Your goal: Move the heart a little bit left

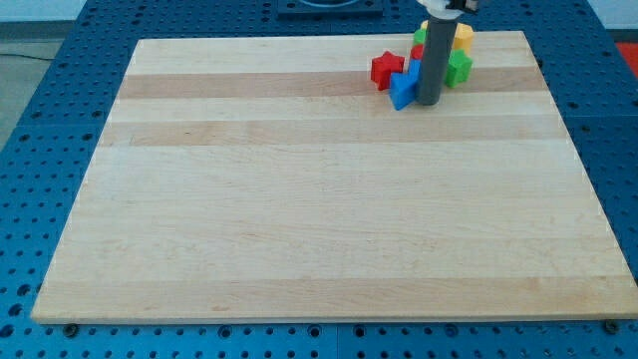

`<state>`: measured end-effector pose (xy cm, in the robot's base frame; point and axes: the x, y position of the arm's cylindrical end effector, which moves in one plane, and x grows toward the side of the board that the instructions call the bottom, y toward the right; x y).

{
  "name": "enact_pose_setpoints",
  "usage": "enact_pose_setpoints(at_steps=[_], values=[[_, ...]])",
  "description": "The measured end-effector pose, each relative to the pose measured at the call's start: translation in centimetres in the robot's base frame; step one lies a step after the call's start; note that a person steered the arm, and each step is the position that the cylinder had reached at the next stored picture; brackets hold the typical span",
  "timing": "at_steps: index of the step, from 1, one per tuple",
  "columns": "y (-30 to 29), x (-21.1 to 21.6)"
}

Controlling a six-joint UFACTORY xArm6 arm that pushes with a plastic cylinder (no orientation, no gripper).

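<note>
My tip (430,102) rests on the board near the view's top right, right beside the right side of a blue block (403,89). A red star-shaped block (387,69) lies just up and left of the blue block. A green block (460,68) sits just right of the rod. A yellow block (463,37) lies above it, partly hidden by the rod; its shape is not clear, so I cannot confirm it is the heart. Another green block (421,36) and a sliver of a red block (418,52) show at the rod's left edge.
The wooden board (299,199) lies on a blue perforated table (60,120). All the blocks are clustered close to the board's top edge, and the rod's shaft hides the middle of the cluster.
</note>
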<state>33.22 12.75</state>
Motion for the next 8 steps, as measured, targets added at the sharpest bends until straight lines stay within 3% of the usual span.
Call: enact_pose_setpoints(at_steps=[1, 2, 3, 4, 5, 8], values=[[1.1, 0.0], [5.2, 3.0], [9.7, 2.4], [14.2, -2.6], [15.1, -4.4], [12.7, -14.1]])
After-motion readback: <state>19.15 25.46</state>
